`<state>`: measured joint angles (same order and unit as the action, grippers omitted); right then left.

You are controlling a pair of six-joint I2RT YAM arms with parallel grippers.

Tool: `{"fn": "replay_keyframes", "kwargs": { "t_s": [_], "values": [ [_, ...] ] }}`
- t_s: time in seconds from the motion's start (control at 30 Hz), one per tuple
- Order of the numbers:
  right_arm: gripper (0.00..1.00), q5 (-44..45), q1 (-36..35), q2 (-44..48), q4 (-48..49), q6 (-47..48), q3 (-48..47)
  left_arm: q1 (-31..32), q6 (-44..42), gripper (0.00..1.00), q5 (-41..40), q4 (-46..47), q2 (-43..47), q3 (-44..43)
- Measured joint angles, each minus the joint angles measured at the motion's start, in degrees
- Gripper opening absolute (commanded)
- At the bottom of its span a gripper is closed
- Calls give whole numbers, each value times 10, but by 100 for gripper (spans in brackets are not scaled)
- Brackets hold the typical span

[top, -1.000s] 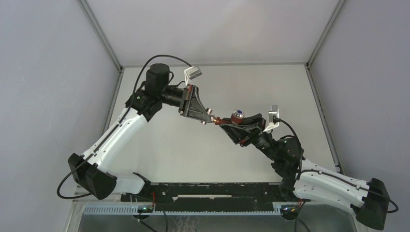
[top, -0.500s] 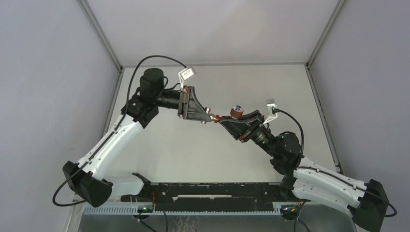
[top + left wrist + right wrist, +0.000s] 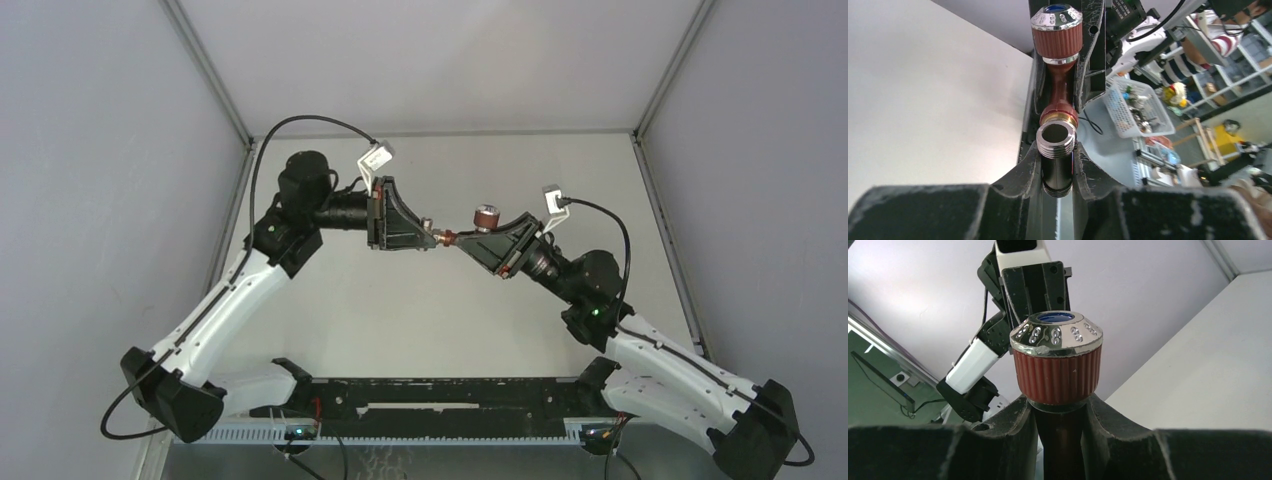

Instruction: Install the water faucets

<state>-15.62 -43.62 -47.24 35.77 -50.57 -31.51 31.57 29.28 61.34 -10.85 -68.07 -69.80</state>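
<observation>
1. down at the near edge of the table point(image 3: 400, 320), you have a black rail point(image 3: 450, 400) lying between the two arm bases.
2. from there both arms reach up and inward, and their grippers meet tip to tip above the middle of the table.
3. your left gripper point(image 3: 1056, 167) has its jaws narrow, clamped on the silvery metal fitting point(image 3: 1055, 142). the fitting's threaded open end sticks out past the fingertips.
4. your right gripper point(image 3: 1058, 422) is likewise closed down narrow, gripping the reddish-brown faucet point(image 3: 1057, 365) by its stem just below the ribbed knob. that knob stands up out of the jaws with a chrome, blue-centred cap on top.
5. in the left wrist view the fitting's side sits right at the brass collar on the faucet's pipe end, the two set crosswise. you cannot tell whether any thread has caught.
6. beyond the meeting point the table runs on to the pale back wall point(image 3: 440, 60).
</observation>
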Motion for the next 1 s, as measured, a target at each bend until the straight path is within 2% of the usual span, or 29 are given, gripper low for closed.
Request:
{"fn": "replay_keyframes", "kwargs": {
  "t_s": [0.33, 0.6, 0.83, 1.0],
  "values": [
    [0, -103, 60, -53, 19, -94, -26, 42, -89, 0, -134, 50, 71, 67],
    [0, -221, 113, -89, -43, -128, -95, 100, -209, 0, -251, 78, 120, 106],
    [0, -318, 148, -136, -149, -133, -181, 187, -352, 0, -437, 69, 151, 136],
    [0, -336, 160, -166, -245, -131, -225, 244, -457, 0, -586, 66, 149, 155]
  ]
}}
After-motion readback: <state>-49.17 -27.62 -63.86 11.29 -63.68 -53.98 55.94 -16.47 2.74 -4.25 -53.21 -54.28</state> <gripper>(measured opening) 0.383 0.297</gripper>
